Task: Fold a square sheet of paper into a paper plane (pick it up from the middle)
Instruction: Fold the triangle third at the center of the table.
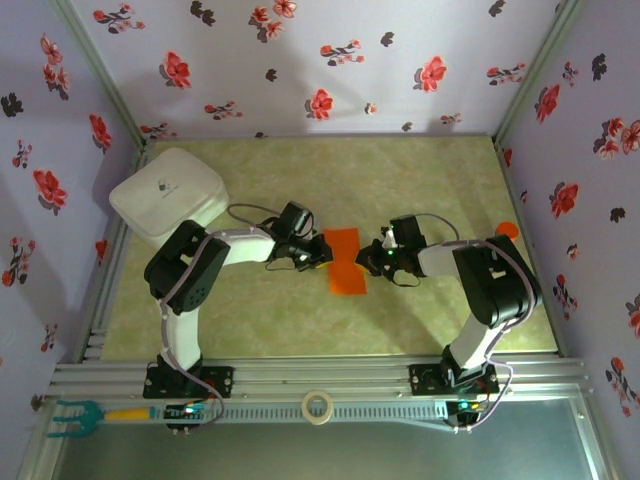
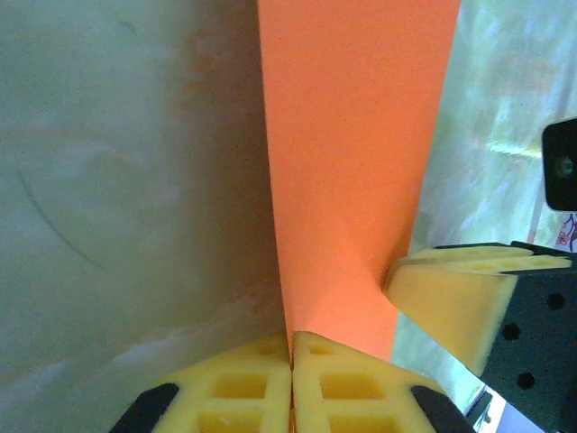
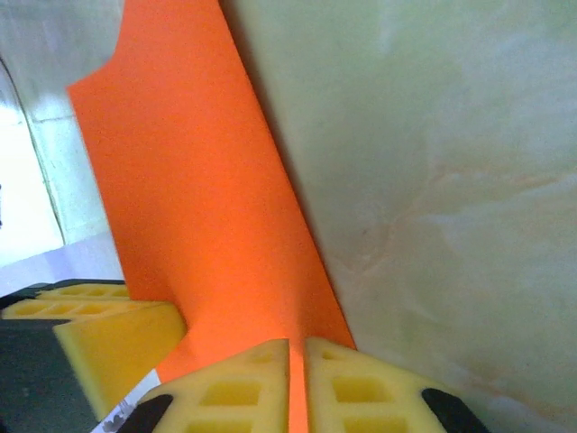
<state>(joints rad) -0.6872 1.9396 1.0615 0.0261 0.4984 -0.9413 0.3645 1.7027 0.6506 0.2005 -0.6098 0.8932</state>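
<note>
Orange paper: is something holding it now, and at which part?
Both pincers hold it: the left pincer pinches the orange paper at one side edge, the right pincer at the opposite edge.

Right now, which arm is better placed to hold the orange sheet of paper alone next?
Left, probably: the left gripper pinches the orange sheet of paper with its pads fully together, while the right gripper shows a thin orange-filled gap, seemingly a looser hold.

You are seeing an orange square sheet of paper, a pale green marbled table, yellow finger pads and lilac walls with red flowers.
</note>
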